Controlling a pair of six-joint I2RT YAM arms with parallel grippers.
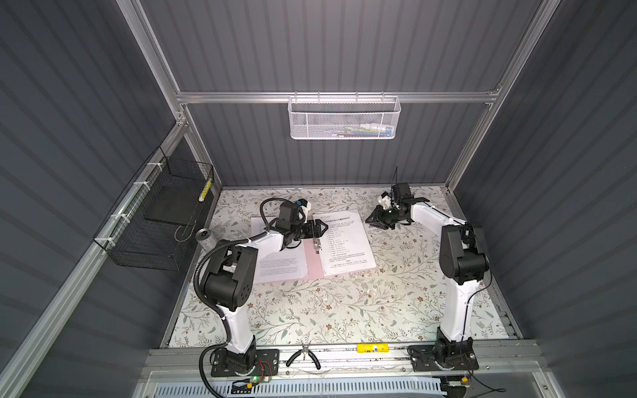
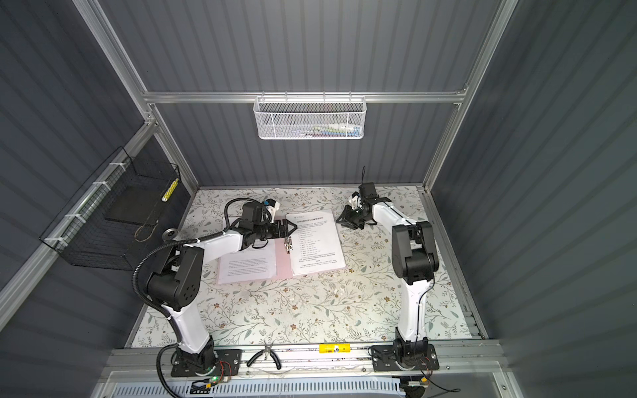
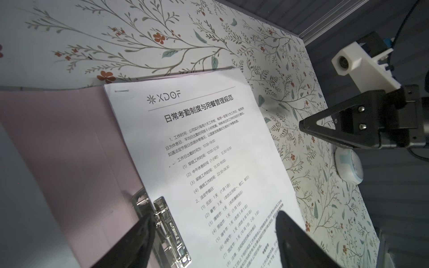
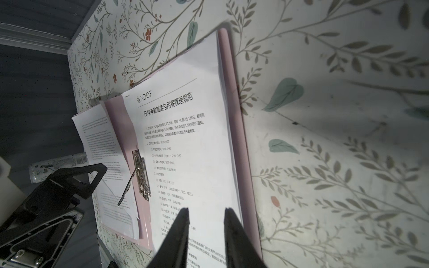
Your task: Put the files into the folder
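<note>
1. Folder [image 1: 313, 263]: lay open and flat on table [image 1: 344, 310], rear of centre, in both top views. Bare pink of folder [image 2: 284, 263] showed mainly at fold, between two sheets.
2. Files [image 2: 317, 241]: right sheet [image 1: 346, 241] lay print-up on right leaf, covering nearly all of it; heading and small text legible in left wrist view. Left sheet [image 1: 282, 267] lay print-up on left leaf, rear part hidden under left arm [image 1: 267, 241] in both top views.
3. Clip [image 1: 317, 244]: metal, sat at fold against right sheet's inner edge. Thin lever [image 4: 127, 188] stuck out over left sheet. Pinning sheet's edge or merely beside it: could not tell.
4. Left gripper [image 1: 325, 228] [image 3: 216, 213]: hung over fold, just rearward of clip. Released: jaws spread wide, nothing between. In left wrist view, one fingertip [image 3: 137, 241] seen just beside clip over pink leaf, the other over right sheet. Touching paper or not: could not tell.
5. Right gripper [image 1: 377, 222] [image 4: 206, 211]: hung over bare table just beyond right sheet's rear outer corner, apart from folder. Jaws parted by a narrow gap in right wrist view, gripping nothing.
6. Can [image 1: 205, 237]: sat at table's left edge, beside left arm, apart from folder.
7. Round white-blue thing [image 3: 349, 168]: lay on table below right gripper in left wrist view; kind not made out.
</note>
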